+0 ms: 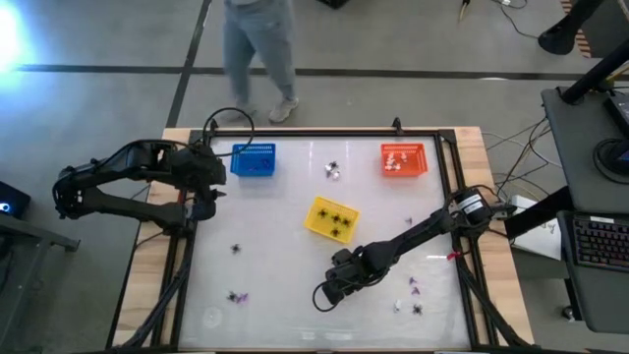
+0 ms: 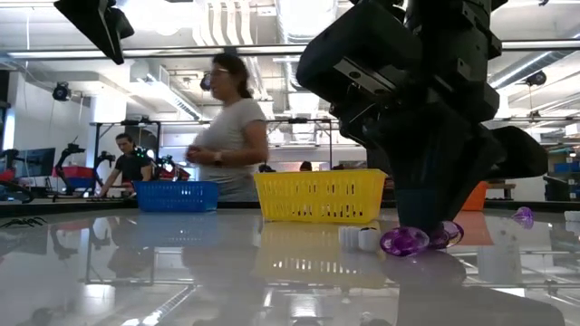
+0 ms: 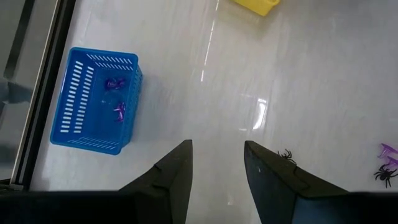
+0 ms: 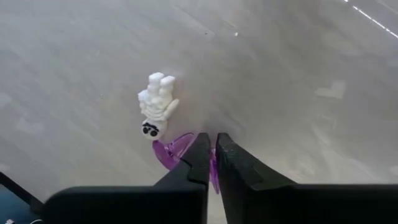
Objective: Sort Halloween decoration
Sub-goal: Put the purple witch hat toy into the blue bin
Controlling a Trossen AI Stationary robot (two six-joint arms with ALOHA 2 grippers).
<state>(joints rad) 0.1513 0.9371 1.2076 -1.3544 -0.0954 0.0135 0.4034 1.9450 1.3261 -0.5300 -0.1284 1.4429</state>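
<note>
A purple piece (image 4: 177, 151) is lying on the glossy white table (image 1: 285, 270) right at the tips of my right claw (image 4: 214, 149). My two fingers are pressing together with almost no gap, and the purple plastic is showing on either side of them, so I am pinching it. In the low view the same purple piece (image 2: 405, 241) is sitting on the tabletop directly under my claw (image 2: 426, 213). A small white skeleton piece (image 4: 157, 106) is lying just beyond my fingertips, touching or nearly touching the purple one.

Farther out from me, a few more purple and black bits (image 1: 415, 287) are lying on the table off to one side of my arm, and another black and purple pair (image 1: 236, 295) is lying toward the left arm's side. The yellow basket (image 1: 331, 218) is sitting a short way beyond my claw with black spider shapes in it. The orange basket (image 1: 404, 159) with white pieces and the blue basket (image 1: 254, 160) are standing well apart along the far edge.

My left claw (image 3: 217, 168) is hanging over the table near the blue basket (image 3: 93, 99), fingers spread and holding nothing; two purple pieces (image 3: 115, 96) are lying in that basket. A person (image 1: 260, 49) is standing beyond the table.
</note>
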